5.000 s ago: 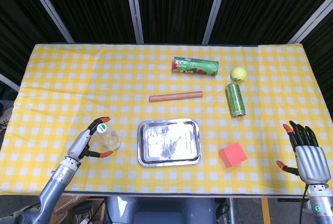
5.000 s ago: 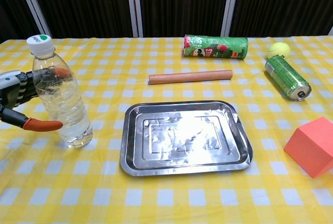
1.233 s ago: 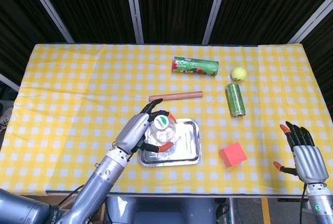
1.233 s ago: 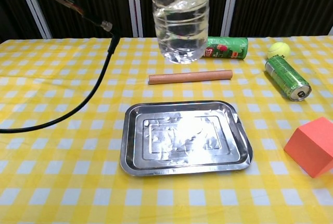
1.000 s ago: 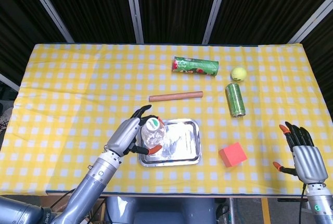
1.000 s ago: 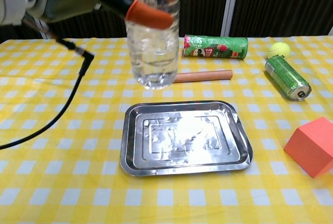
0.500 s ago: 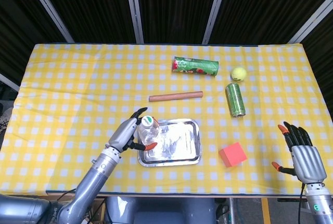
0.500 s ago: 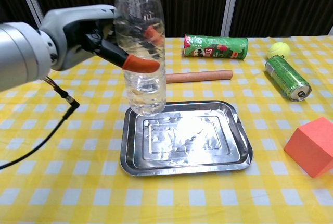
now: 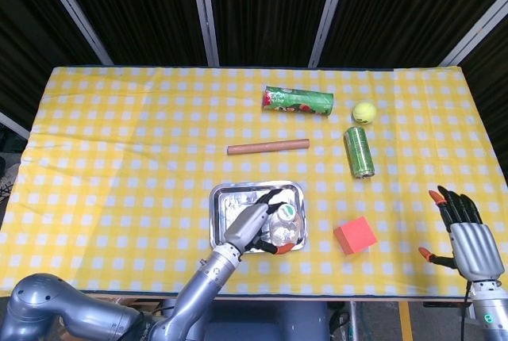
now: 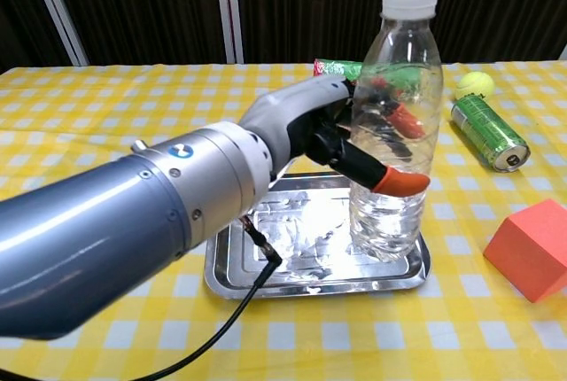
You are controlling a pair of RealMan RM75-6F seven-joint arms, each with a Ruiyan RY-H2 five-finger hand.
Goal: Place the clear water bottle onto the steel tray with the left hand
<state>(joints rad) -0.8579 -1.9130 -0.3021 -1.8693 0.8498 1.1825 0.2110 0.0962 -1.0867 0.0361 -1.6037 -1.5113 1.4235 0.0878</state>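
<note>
The clear water bottle (image 10: 395, 124) with a white cap is held upright above the right part of the steel tray (image 10: 301, 286); its base hovers above the tray floor. My left hand (image 10: 341, 146) grips the bottle around its middle from the left, orange fingertips wrapped on the front. From above, the bottle (image 9: 285, 226) shows at the tray's (image 9: 230, 193) right side with the left hand (image 9: 252, 228) beside it. My right hand (image 9: 470, 238) hovers open at the table's near right corner, holding nothing.
A green chip can (image 9: 298, 101), a tennis ball (image 9: 364, 112) and a green drink can (image 9: 359, 151) lie at the back right. A wooden rod (image 9: 268, 147) lies behind the tray. A red block (image 9: 355, 235) sits just right of the tray.
My left hand has carried the bottle from above the tray's left edge to above its right part and lowered it. The right hand has barely moved.
</note>
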